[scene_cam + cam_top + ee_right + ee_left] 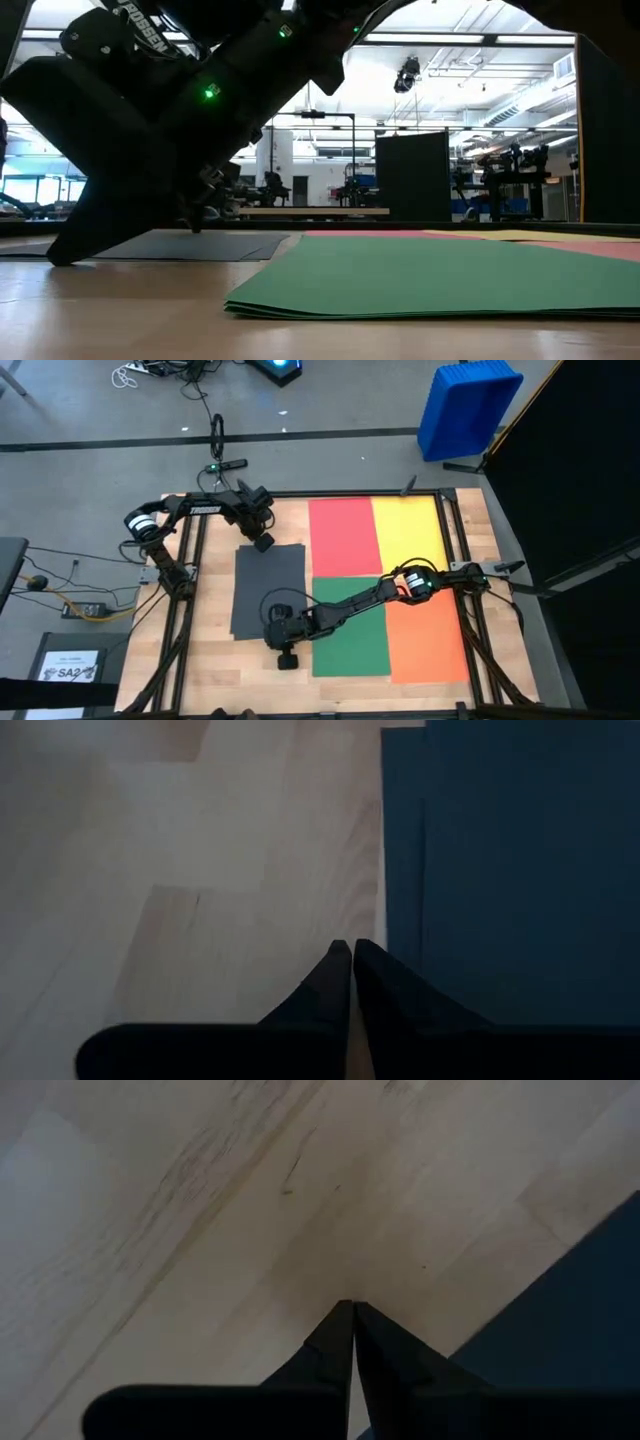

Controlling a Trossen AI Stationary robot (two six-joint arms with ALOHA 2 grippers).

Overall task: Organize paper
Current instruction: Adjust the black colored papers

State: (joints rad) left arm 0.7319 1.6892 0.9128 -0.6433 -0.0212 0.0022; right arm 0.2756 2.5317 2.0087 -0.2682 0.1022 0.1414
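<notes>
Lying flat on the wooden desk (215, 660), the dark grey sheet (268, 590) serves as the landmark: it sits alone on the desk's left half, slightly skewed, and seems to be more than one sheet stacked a little out of line. To its right, four coloured sheets form a block: the red sheet (341, 536) and the yellow sheet (408, 532) at the far side, the green sheet (350, 632) and the orange sheet (424, 644) nearer the front. The green sheet's edge lies just beside the dark grey sheet's right edge.

The left hand (263, 542) is at the dark grey sheet's far edge, fingers pressed together and holding nothing; its wrist view shows the closed tips over bare wood with the dark sheet's corner just beside them. The right hand (287, 658) reaches across the green sheet to the dark grey sheet's near right corner, fingers likewise together and empty, tips over wood just beside the dark sheet's edge. Whether either hand touches the desk cannot be told.
</notes>
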